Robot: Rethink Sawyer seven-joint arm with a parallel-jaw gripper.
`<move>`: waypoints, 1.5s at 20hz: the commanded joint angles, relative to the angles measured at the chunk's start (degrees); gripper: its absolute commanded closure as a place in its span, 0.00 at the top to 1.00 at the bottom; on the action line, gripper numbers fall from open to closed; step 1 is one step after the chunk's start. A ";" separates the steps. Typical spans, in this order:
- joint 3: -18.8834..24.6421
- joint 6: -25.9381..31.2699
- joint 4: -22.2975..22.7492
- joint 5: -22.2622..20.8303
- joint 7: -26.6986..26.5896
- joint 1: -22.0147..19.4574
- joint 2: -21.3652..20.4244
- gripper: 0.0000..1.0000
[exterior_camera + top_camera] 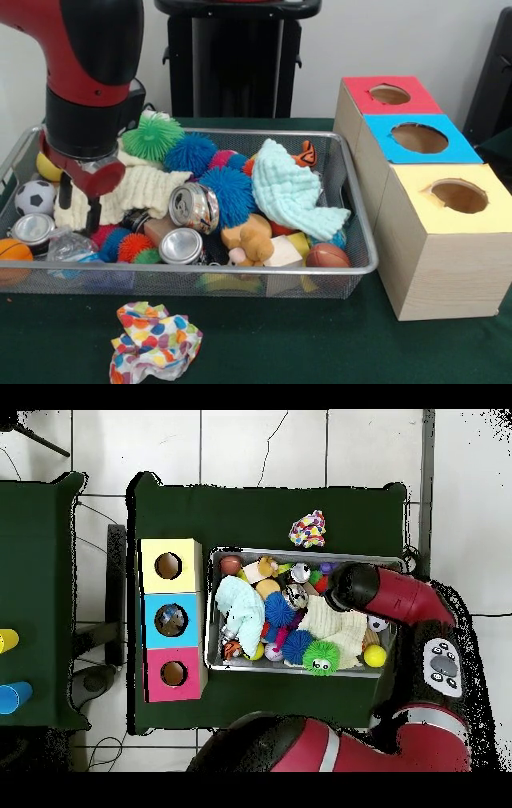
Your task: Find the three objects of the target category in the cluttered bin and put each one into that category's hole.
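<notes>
1 crumpled piece of clear glossy plastic (70, 245) lies in the silver wire-mesh bin (240, 280), directly below the red-and-black gripper (80, 210); its claw is wide open.

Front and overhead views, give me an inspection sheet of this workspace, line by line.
Surface: dark green cloth-covered table.
Job's things: silver wire mesh bin, packed full; crumpled clear plastic piece at one end; three wooden boxes topped red, blue, yellow, each with a round hole.
Clutter: silver cans, spiky balls, cloths, toy balls inside; multicoloured dotted cloth outside.
Gripper: red and black gripper above the cream cloth; fingers apart, empty.
Cables: black ones on the floor beside the table.
Surroundings: white tiled floor.
</notes>
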 commanded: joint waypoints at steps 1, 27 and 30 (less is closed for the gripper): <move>1.08 -7.37 5.23 4.01 16.69 1.32 4.37 1.00; 1.91 -15.90 2.59 8.22 7.63 -0.93 12.88 1.00; 4.72 -8.67 0.32 5.90 -0.02 -2.91 13.18 1.00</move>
